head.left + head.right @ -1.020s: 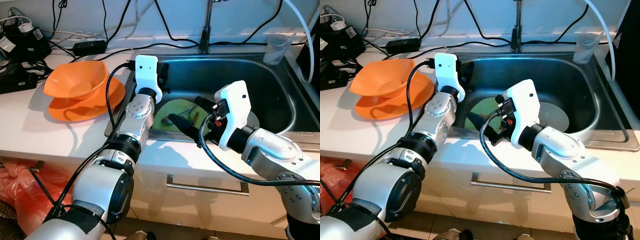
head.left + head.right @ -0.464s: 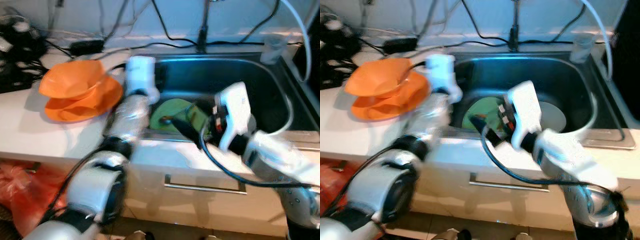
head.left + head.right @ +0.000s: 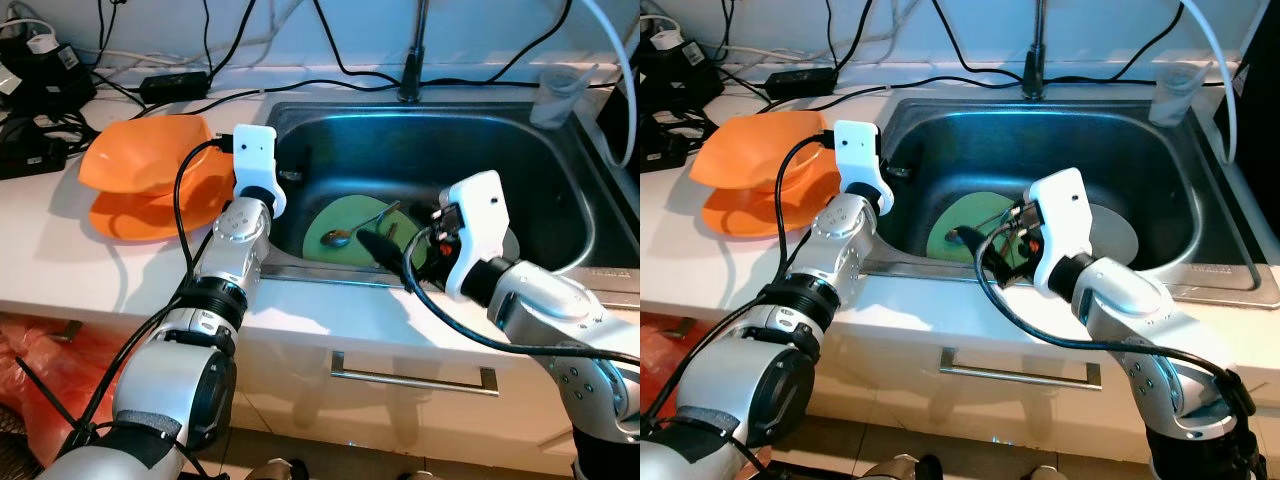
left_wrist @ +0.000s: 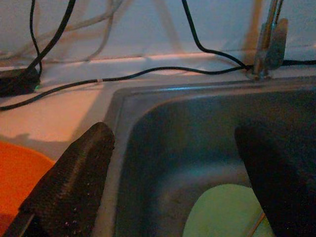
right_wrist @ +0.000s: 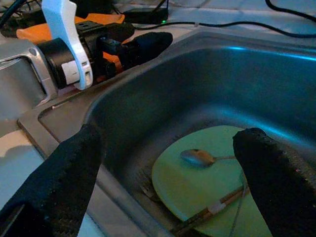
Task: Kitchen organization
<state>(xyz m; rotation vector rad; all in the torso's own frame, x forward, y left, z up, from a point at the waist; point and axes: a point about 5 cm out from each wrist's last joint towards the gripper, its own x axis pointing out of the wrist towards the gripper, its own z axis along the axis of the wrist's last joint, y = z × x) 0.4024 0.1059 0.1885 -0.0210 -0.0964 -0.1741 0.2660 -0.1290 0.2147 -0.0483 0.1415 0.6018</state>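
Both my grippers hovering at the stainless steel sink, fingers spread, nothing grabbed.
The round green plate with the metal spoon lies on the basin floor, below and between my right gripper fingers; left gripper hangs over the sink's left rim.

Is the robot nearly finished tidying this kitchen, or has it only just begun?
Probably early on. Done: an orange bowl sits stacked on an orange plate on the counter. In hand: nothing; the left gripper and right gripper hover open over the sink. Left: the green plate, a spoon and chopsticks lie in the basin.
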